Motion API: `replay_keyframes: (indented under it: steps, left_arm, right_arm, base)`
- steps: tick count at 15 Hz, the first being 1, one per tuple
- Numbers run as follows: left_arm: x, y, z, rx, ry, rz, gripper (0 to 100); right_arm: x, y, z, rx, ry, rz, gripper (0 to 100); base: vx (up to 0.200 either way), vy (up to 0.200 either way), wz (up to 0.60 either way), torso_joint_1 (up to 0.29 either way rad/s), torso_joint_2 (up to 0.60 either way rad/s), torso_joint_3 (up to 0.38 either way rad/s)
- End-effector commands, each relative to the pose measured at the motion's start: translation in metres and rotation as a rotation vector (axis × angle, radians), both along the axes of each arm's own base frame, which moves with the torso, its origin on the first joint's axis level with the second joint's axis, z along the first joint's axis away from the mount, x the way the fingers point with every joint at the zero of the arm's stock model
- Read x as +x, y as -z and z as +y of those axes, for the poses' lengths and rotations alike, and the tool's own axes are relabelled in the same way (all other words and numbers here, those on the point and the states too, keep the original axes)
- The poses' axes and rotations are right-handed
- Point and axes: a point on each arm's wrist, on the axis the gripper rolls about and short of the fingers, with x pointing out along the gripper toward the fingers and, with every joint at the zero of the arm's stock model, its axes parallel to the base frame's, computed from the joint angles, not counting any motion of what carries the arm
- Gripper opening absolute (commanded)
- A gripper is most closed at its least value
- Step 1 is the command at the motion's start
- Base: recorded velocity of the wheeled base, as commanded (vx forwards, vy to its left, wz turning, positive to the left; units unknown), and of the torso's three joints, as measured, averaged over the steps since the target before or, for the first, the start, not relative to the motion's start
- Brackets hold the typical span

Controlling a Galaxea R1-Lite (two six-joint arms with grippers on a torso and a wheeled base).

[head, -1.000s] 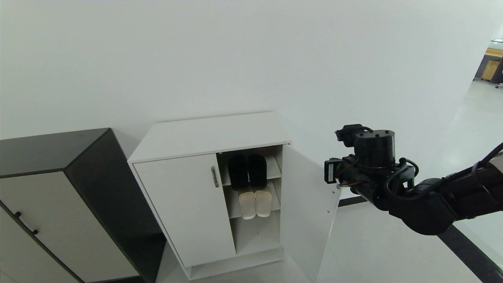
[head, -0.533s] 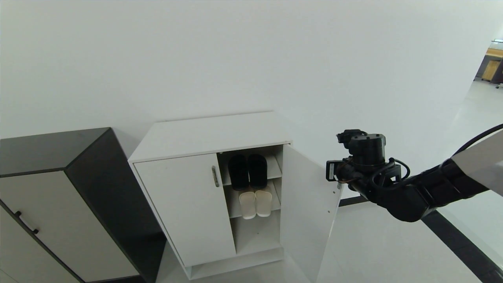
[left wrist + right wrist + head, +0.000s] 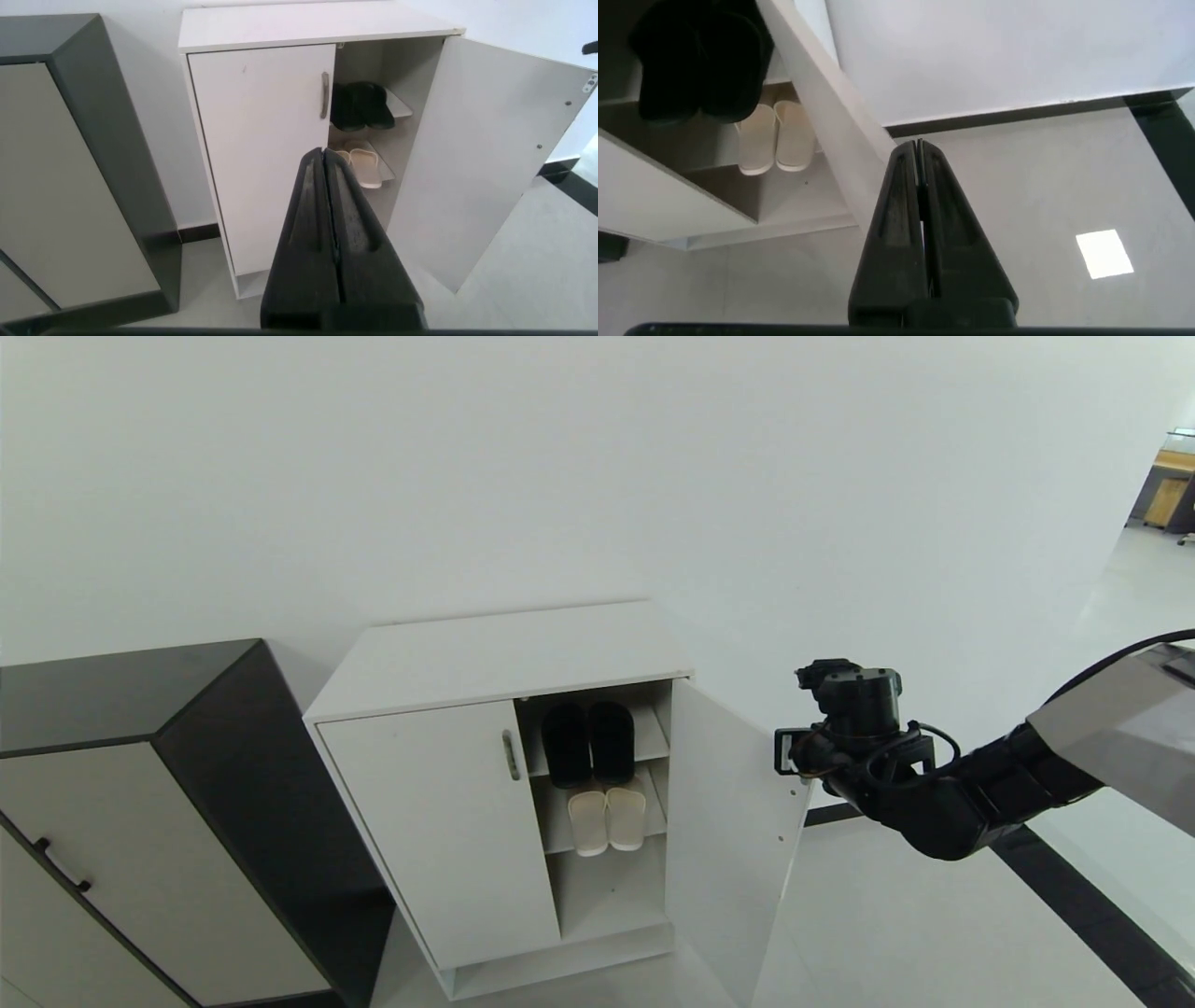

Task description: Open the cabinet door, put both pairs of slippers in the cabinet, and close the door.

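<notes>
white wall and pale floor fill the head view. white cabinet (image 3: 495, 658) stands at frame centre: left door (image 3: 439, 831) closed, right door (image 3: 733, 821) swung open. black slippers (image 3: 588, 744) sit on the upper shelf, white slippers (image 3: 607, 819) on the shelf below. dark cabinet (image 3: 121, 695) stands at frame left. right arm (image 3: 943, 803) is at frame right, its end near the open door's free edge.

left wrist view: left pincer (image 3: 324, 154) clenched, empty, pointing towards the cabinet, well apart from it.

right wrist view: right pincer (image 3: 920, 145) clenched, empty, just beside the open door's edge; contact cannot be confirmed.
</notes>
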Motion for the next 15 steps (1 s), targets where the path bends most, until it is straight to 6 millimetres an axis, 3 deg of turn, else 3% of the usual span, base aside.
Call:
replay_keyframes:
  steps: [1,15]
  left_arm:
    - [0.0,0.0,0.0,0.0,0.0,0.001,0]
    - [0.0,0.0,0.0,0.0,0.0,0.001,0]
  right_arm:
    - [0.005,0.005,-0.003,-0.004,0.013,0.005,0]
    - [0.007,0.016,-0.002,-0.024,0.015,0.031,0]
  base:
    - [0.0,0.0,0.0,0.0,0.0,0.0]
    - [0.0,0.0,0.0,0.0,0.0,0.0]
